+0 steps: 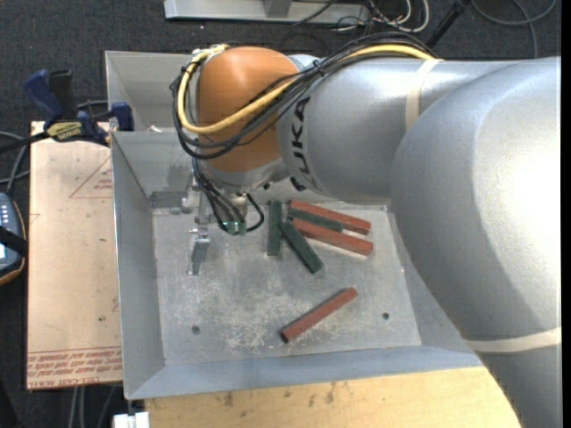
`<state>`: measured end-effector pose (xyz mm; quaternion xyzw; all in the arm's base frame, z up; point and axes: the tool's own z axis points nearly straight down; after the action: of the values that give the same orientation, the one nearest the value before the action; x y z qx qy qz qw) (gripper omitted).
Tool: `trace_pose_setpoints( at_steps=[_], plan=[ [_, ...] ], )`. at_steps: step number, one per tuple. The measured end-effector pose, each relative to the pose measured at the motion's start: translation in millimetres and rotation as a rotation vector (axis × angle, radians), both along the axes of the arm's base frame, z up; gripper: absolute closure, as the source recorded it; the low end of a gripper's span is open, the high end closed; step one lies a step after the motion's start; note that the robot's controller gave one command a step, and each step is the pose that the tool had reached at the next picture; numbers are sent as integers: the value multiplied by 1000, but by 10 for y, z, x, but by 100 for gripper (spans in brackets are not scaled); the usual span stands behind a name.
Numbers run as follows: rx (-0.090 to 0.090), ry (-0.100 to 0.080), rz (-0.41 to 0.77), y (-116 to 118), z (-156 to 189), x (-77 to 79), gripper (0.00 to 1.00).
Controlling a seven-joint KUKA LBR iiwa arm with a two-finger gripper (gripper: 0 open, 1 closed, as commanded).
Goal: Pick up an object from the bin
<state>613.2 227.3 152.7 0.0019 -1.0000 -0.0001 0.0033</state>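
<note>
My gripper (216,237) hangs below the orange wrist cover, in the left half of the bin, low over the bare floor. One grey finger (197,250) points down at the left, the other sits near the cables to its right, and the gap between them holds nothing, so it is open. Just right of it a dark green bar (275,228) lies almost straight up the view. A second green bar (302,246) slants away from it to the lower right. Two red bars (328,217) (332,236) lie side by side beyond these.
A third red bar (318,315) lies alone near the bin's front wall, slanting up to the right. The arm covers the bin's right side and back. Bare floor stretches left of and in front of the gripper.
</note>
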Motion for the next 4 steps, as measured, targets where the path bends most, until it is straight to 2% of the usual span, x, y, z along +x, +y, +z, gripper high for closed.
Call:
trace_pose_setpoints(
  at_steps=[1,2,3,4],
  plan=[
    [1,-7,-3,-9,53,20,0],
    [4,-13,109,-188,-35,-212,0],
    [1,-7,207,-370,-212,-616,0],
    [2,-6,353,-496,-287,-737,0]
  ],
)
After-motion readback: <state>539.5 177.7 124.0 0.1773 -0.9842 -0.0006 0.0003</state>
